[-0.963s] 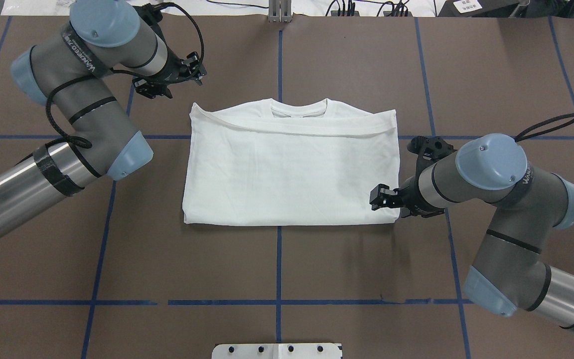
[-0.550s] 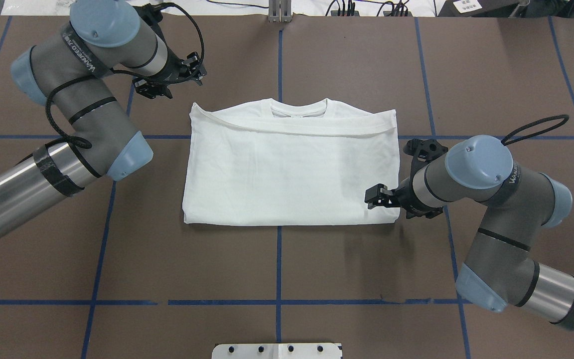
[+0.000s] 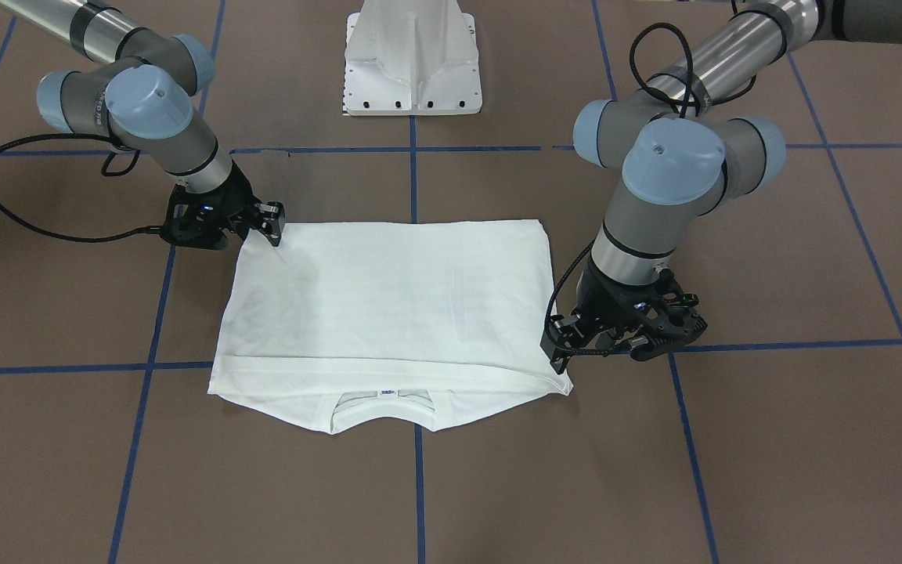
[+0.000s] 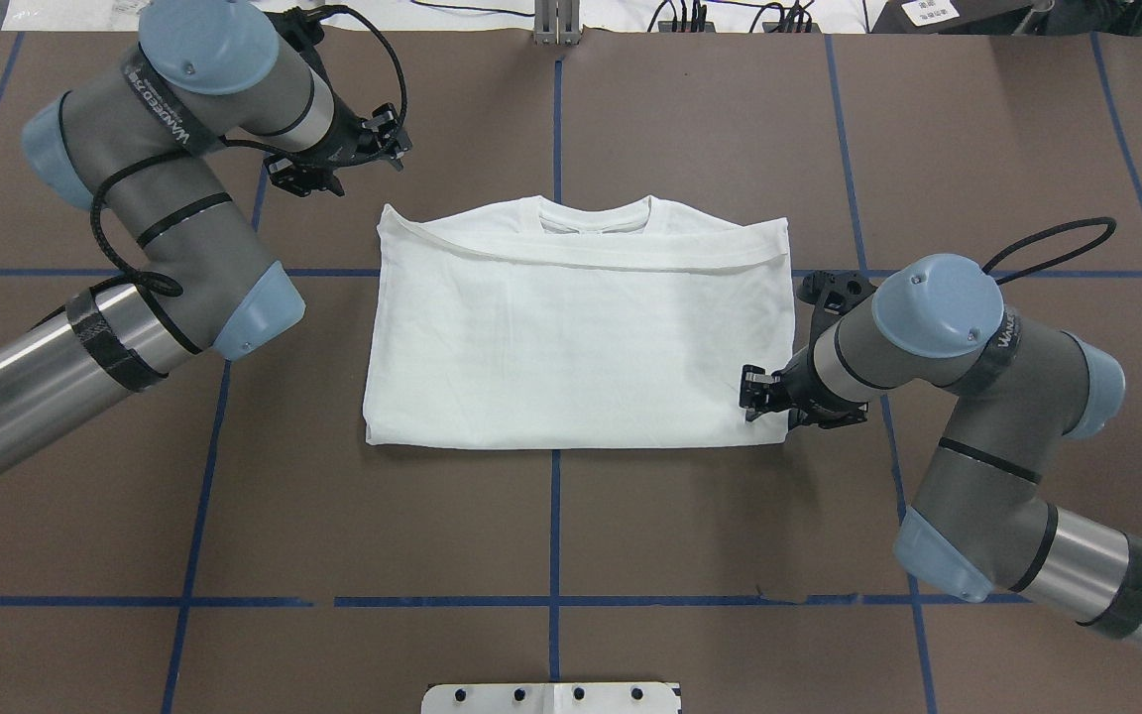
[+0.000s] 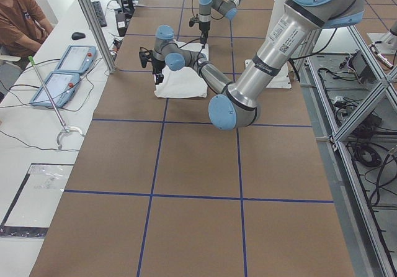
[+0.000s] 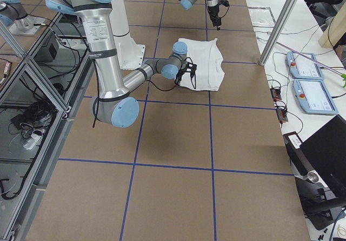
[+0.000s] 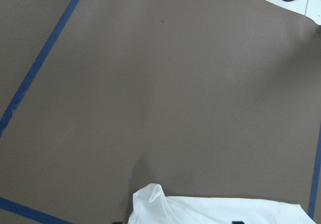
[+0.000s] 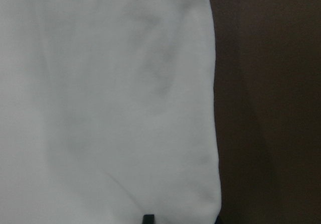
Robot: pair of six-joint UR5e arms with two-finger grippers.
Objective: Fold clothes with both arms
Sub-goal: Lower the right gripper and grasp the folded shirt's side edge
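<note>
white shirt (image 4: pixel 581 337) in the middle of the table (image 4: pixel 730 555), folded to a flat plain rectangle, with a hem band across just under the ribbed collar (image 4: pixel 596 210). collar toward the far edge, long axis from left to right. right gripper (image 4: pixel 753 393) low over the near right corner, fingers spread. left gripper (image 4: pixel 338 164) just off the far left corner, fingers apart too. blue tape lines (image 4: pixel 553 516) under the shirt, white base plate (image 4: pixel 551 697) at the near edge.

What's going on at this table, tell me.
Two robot arms are folding a white shirt on the brown table. The shirt lies flat as a folded rectangle, collar on the side away from the robot. The right gripper sits low at the shirt's near right corner; whether it grips cloth is unclear. The left gripper hangs open by the far left corner.
</note>
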